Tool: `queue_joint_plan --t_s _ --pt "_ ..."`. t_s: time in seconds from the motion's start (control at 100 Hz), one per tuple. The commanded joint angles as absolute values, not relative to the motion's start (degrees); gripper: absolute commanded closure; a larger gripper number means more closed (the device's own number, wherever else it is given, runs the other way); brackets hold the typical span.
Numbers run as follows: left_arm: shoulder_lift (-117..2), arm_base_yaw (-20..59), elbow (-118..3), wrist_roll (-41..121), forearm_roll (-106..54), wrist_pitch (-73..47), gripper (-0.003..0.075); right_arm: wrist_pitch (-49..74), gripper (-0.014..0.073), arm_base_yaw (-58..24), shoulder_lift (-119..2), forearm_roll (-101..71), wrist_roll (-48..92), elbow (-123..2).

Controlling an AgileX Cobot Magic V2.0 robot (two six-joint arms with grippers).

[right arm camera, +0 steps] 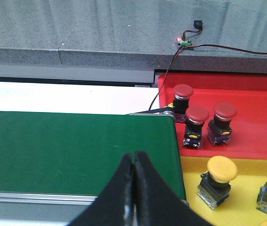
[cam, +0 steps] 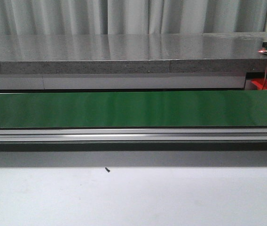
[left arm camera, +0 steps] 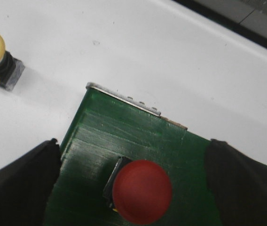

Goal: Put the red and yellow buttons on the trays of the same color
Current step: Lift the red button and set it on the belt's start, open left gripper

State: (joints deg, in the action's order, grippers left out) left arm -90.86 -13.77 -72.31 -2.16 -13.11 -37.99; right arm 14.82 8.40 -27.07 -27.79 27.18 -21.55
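My left gripper point(left arm camera: 133, 188) hangs spread over a red button point(left arm camera: 142, 190) on the green belt point(left arm camera: 124, 136), lower centre; right gripper point(right arm camera: 134, 188) pressed together. If the belt moves, I'd likely miss.

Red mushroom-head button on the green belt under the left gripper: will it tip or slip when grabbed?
The red mushroom-head button looks top-heavy: its wide dome overhangs a narrower dark square base, so a push high up would probably tip it. The dome is smooth and rounded, likely slippery; gripping the flat-sided base seems safer. It looks like rigid plastic, so it should not flex.
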Motion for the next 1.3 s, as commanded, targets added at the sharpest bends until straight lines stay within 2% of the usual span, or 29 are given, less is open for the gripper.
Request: queue_joint_plan --t_s 0.0,0.32,0.61,1.29 --pt "-86.89 -14.3 -74.06 -1.99 -14.19 -34.19 0.0153 11.11 0.0716 8.37 -27.07 -28.21 27.41 -22.91" --pt "-87.84 -21.8 -74.06 -2.36 -14.19 -32.28 0.0154 11.11 0.0716 8.37 -27.07 -28.21 27.41 -22.91" --pt "-93.7 -28.32 -74.61 -2.36 -13.27 -31.76 0.0154 11.11 0.0716 8.37 -27.07 -28.21 27.41 -22.91" --pt "-114.08 -28.58 -92.74 -1.86 -11.94 -36.9 0.0154 11.11 0.0716 8.37 -27.07 -28.21 27.41 -22.91"
